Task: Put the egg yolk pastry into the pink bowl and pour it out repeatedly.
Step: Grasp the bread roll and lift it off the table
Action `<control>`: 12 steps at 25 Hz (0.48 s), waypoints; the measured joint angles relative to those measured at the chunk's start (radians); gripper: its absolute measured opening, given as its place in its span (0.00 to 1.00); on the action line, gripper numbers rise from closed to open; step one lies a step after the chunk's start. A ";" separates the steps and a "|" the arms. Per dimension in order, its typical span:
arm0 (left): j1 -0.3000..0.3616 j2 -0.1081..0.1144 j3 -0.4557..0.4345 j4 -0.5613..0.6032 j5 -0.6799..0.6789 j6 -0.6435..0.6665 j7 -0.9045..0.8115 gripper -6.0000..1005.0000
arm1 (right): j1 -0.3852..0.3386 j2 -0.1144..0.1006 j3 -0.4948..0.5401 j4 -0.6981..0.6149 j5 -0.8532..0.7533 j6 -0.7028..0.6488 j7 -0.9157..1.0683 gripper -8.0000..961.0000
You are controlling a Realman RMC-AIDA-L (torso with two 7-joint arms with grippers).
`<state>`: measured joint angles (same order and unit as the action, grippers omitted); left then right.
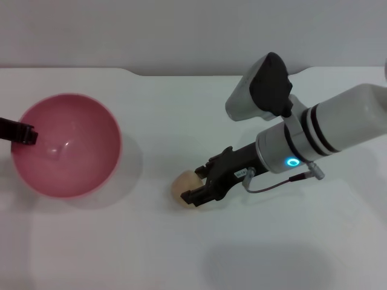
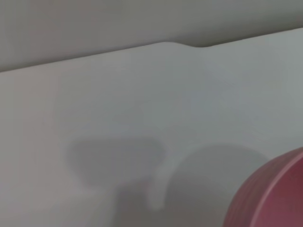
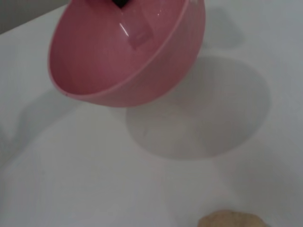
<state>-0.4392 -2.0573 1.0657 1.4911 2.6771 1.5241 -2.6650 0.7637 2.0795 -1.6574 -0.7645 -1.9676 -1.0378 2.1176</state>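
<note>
Where the round, deep, smooth pink plastic bowl (image 1: 68, 145) hangs tilted above the white tabletop (image 1: 181, 254), you'll see its glossy inside holds nothing. Your left hand (image 1: 24, 134) is clamped on its rim at the robot's left; in the right wrist view the bowl (image 3: 128, 52) is clear of the surface, its shadow beneath. The small roundish pale beige egg yolk pastry (image 1: 184, 188) is held above the tabletop, well apart from the bowl. Your right hand (image 1: 198, 184) has its dark fingers (image 1: 195, 197) set on either side of it, touching.
</note>
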 joint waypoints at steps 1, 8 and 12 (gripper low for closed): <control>-0.001 0.000 0.009 0.000 0.000 0.000 -0.001 0.00 | 0.000 0.001 -0.012 0.005 0.003 0.014 0.000 0.67; -0.012 0.000 0.048 -0.002 0.001 -0.002 -0.006 0.00 | 0.013 0.005 -0.060 0.042 0.007 0.071 0.017 0.66; -0.016 0.000 0.061 -0.007 0.001 -0.002 -0.007 0.00 | 0.003 0.001 -0.047 0.036 0.012 0.084 0.025 0.65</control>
<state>-0.4555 -2.0571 1.1270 1.4838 2.6781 1.5224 -2.6718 0.7670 2.0802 -1.7045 -0.7282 -1.9552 -0.9543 2.1424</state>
